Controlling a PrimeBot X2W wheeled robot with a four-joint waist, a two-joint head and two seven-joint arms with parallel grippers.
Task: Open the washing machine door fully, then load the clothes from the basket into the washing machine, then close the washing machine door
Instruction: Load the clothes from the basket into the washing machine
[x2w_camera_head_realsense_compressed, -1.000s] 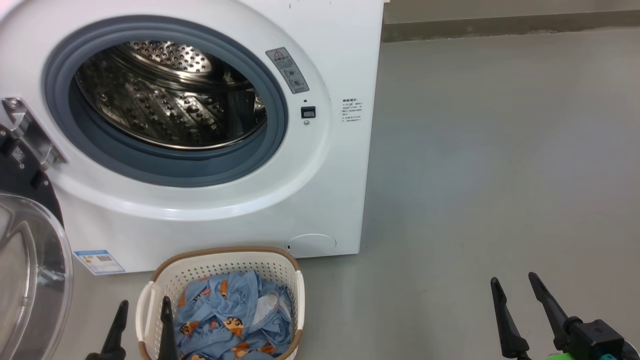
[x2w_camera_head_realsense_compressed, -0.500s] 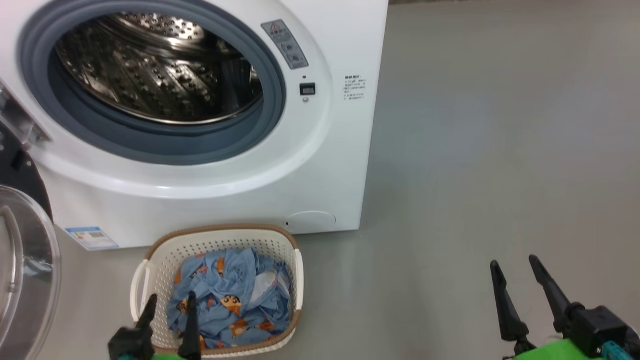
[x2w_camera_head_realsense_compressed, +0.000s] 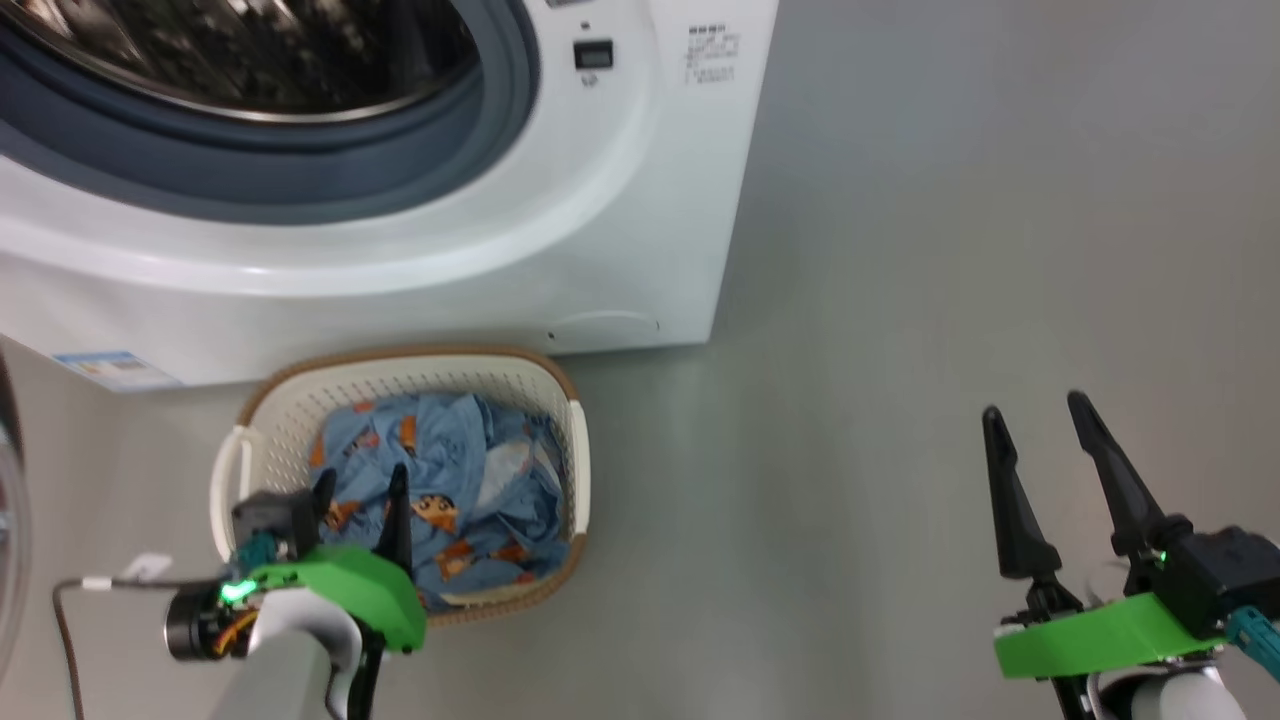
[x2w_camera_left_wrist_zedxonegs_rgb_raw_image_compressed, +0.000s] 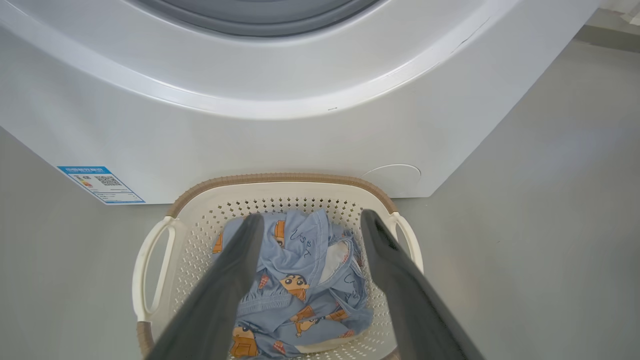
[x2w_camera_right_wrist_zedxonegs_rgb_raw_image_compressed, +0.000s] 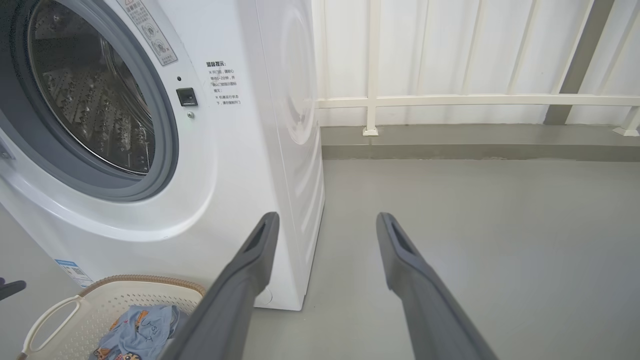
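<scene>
Big white front-loading washing machine (x2w_camera_head_realsense_compressed: 620, 200) gapes, so door step looks done. Light-blue cartoon-print clothes (x2w_camera_head_realsense_compressed: 470, 470) lie in cream perforated plastic basket (x2w_camera_head_realsense_compressed: 300, 410). Left end effector (x2w_camera_head_realsense_compressed: 362, 476) above them and right end effector (x2w_camera_head_realsense_compressed: 1034, 405) are both spread and empty; loading and closing remain.

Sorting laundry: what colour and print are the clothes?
Clothes: light blue, orange-brown cartoon figures; left wrist view.

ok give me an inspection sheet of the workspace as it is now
surface: grey floor, smooth.
job's things: washing machine opening uncovered; clothes heaped in basket on the floor before it.
clutter: nothing seen.
grippers: left gripper jaws open over the clothes, holding nothing; right gripper jaws open over bare floor.
cables: thin dark cable by the left forearm.
surroundings: white railing beyond the machine.
</scene>
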